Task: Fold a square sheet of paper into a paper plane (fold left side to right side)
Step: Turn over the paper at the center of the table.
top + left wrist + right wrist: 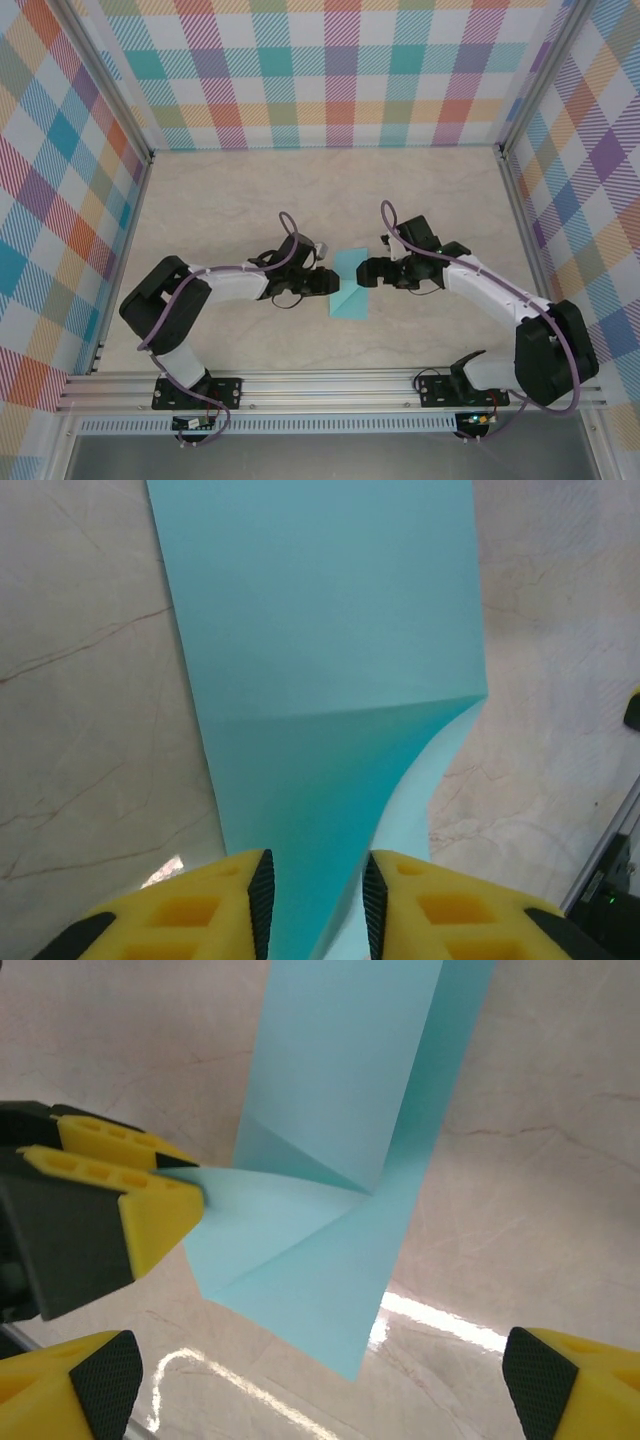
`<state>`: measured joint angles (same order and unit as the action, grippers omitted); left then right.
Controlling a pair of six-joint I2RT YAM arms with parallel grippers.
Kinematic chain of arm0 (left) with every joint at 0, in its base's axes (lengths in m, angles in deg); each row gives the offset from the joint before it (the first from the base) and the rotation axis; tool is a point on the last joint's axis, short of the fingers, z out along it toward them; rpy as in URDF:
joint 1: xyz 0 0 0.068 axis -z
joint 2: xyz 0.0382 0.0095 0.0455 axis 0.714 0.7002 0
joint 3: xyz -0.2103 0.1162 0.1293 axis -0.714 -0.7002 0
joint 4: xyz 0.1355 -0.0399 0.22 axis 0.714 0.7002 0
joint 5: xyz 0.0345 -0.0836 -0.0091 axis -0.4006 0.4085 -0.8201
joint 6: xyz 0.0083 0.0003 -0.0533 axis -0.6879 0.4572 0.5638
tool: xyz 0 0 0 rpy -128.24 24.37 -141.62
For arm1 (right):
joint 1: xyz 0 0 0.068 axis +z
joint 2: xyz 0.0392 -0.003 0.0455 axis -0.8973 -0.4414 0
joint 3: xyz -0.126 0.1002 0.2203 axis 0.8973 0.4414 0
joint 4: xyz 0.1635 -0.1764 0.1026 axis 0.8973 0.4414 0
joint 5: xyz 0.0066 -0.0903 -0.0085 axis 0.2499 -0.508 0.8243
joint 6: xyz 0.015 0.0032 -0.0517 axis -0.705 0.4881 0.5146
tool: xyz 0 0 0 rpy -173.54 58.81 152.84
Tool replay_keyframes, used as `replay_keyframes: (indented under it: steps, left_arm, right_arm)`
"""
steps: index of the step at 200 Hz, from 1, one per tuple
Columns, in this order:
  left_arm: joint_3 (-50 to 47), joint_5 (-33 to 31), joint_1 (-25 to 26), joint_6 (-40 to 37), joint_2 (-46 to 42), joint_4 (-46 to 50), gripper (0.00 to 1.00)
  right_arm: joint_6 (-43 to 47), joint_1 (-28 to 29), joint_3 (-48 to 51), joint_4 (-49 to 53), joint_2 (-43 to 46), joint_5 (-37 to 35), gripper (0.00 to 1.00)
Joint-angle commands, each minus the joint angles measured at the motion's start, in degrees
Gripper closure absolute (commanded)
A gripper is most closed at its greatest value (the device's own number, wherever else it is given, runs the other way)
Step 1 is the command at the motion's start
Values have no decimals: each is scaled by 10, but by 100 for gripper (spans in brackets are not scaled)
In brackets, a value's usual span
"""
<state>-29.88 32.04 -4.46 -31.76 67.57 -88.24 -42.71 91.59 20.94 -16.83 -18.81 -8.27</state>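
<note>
Sheet of light-turquoise paper (pixel 350 285): partly creased, folding unfinished. Left gripper (pixel 317 900) narrowly parted around raised flap (pixel 270 1210); right gripper (pixel 320 1375) spread wide.

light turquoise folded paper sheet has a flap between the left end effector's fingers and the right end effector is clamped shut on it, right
Not quite. The right end effector is wide open, its fingers far apart and gripping nothing, as the right wrist view shows. The light turquoise folded paper sheet does have a flap between the left end effector's fingers.
</note>
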Motion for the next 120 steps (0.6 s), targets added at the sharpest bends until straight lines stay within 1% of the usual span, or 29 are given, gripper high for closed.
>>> replay_keyframes:
  steps: [1, 7, 16, 38, 73, 92, 103, 112, 120]
  left_arm:
    - [13, -4, -5, -4, 3, -10, 82]
    - [11, -11, -5, -6, 0, -5, 86]
    - [4, -18, -5, -7, -4, -3, 87]
    - [-11, -23, -6, -6, -15, -6, 88]
    - [-26, -31, -5, -5, -26, -12, 87]
    - [-26, -31, -5, -5, -25, -14, 87]
    - [-26, -31, -5, -5, -27, -15, 84]
    - [-26, -34, -5, -5, -29, -13, 77]
    - [-26, -39, -6, -5, -34, -10, 71]
  right_arm:
    - [-29, 0, 12, -53, -25, 70, 11]
    - [-37, 0, 13, -66, -36, 85, 13]
    - [-49, 0, 11, -82, -53, 102, 16]
    - [-76, 0, 3, -116, -99, 136, 22]
    - [-99, 2, -8, -156, -154, 164, 25]
    - [-108, 4, -16, -175, -184, 178, 31]
    - [-112, 8, -20, -188, -198, 188, 37]
    - [-114, 10, -23, -196, -207, 194, 43]
    - [-116, 13, -27, -201, -211, 195, 51]
